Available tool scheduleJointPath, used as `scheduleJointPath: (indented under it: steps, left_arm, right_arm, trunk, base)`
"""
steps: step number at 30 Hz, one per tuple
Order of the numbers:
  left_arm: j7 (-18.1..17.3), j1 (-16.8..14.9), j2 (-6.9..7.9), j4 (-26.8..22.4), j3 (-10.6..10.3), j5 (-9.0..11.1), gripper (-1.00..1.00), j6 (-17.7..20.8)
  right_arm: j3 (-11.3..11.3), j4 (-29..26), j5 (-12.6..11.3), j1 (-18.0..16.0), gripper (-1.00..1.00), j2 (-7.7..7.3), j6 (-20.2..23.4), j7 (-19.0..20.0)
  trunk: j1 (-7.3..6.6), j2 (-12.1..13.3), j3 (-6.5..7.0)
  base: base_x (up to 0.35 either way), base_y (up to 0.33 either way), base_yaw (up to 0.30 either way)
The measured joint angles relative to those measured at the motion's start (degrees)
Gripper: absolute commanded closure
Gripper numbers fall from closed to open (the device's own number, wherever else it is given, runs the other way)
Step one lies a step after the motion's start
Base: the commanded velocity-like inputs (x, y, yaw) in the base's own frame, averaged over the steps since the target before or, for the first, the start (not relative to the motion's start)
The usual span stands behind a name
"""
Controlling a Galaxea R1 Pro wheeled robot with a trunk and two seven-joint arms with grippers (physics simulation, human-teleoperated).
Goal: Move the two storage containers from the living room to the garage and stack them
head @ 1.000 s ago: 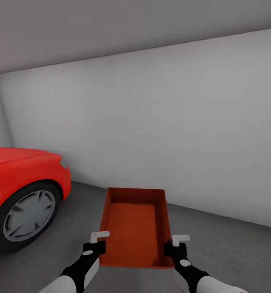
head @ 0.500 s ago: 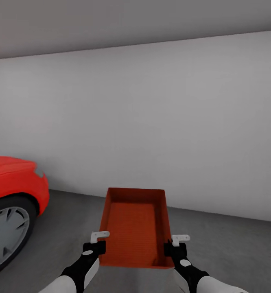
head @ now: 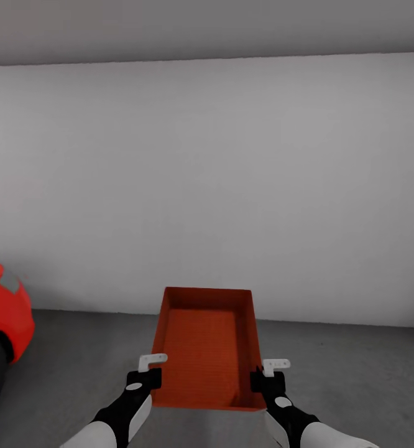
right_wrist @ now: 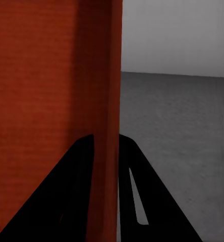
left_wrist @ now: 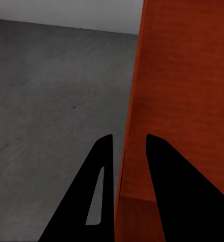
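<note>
Now one storage container [head: 206, 348], two grippers, left [head: 150, 371] and right [head: 264, 374], jaws clamped on its side walls.

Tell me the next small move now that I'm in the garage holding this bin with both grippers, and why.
Probably keep holding the storage container at this height and finish turning right and edging toward the wall. The left gripper and right gripper each pinch a side wall, the container is held above bare concrete, and the red car sits well off to the left.
</note>
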Motion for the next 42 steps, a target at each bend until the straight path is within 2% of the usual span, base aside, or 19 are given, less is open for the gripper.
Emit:
scheduleJointPath:
  steps: [14,21,25,42]
  left_arm:
    - [-0.01,0.00,0.00,-0.03,0.01,0.00,1.00,0.00]
    - [0.01,0.03,0.00,-0.04,0.03,0.00,1.00,-0.03]
    - [0.03,0.02,0.02,-0.22,-0.10,0.01,1.00,0.17]
    - [0.02,0.05,0.01,-0.16,-0.04,0.01,1.00,0.05]
  right_arm:
    - [0.00,0.00,0.02,-0.02,1.00,0.00,0.00,0.00]
    - [0.04,0.02,-0.01,-0.03,1.00,0.01,-0.01,0.00]
    - [-0.14,0.02,0.08,-0.06,1.00,0.02,0.01,0.03]
    - [0.06,0.05,-0.13,-0.04,1.00,0.02,-0.04,0.01]
  trunk:
    - [0.00,0.00,0.00]
    - [0.00,0.00,0.00]
    - [0.02,0.00,0.00]
    - [0.03,0.00,0.00]
  base:
    - [0.302,0.205,-0.279]
    - [0.287,0.164,-0.059]
    - [0.092,0.035,0.065]
    - [0.003,0.001,0.233]
